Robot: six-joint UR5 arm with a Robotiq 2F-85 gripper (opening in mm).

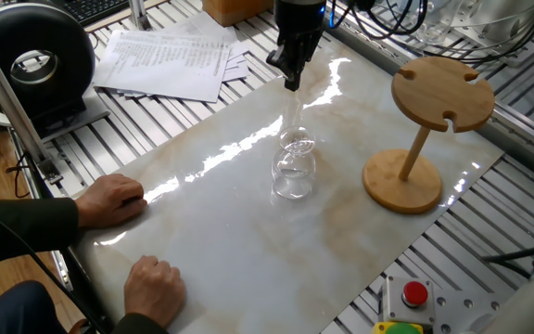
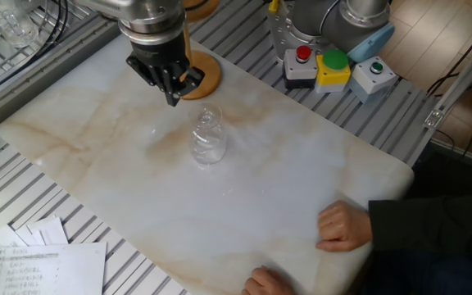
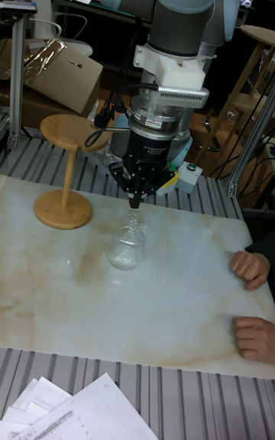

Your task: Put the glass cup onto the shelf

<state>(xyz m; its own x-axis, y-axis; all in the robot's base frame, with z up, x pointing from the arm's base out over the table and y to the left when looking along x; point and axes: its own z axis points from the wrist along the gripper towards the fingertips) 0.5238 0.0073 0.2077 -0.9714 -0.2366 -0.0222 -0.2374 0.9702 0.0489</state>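
Observation:
The glass cup [image 1: 293, 173] [image 2: 207, 141] [image 3: 126, 245] stands alone on the marble tabletop, wide at the bottom and narrowing upward. My gripper [image 1: 292, 82] [image 2: 175, 97] [image 3: 136, 198] hangs just above and behind it without touching it. Its fingers are drawn together to a point and hold nothing. The bamboo shelf [image 1: 441, 93] [image 3: 65, 131] stands upright to one side of the glass, its slotted round top bare. In the other fixed view the shelf's base [image 2: 206, 75] and part of its post show, partly hidden behind the gripper.
A person's two hands [image 1: 111, 199] [image 1: 154, 286] rest on the table's near edge. Papers [image 1: 167, 57] and a black round device [image 1: 31, 61] lie off the back left. A button box [image 2: 334, 67] sits by the robot's base. More glassware [image 1: 434, 20] stands behind the shelf.

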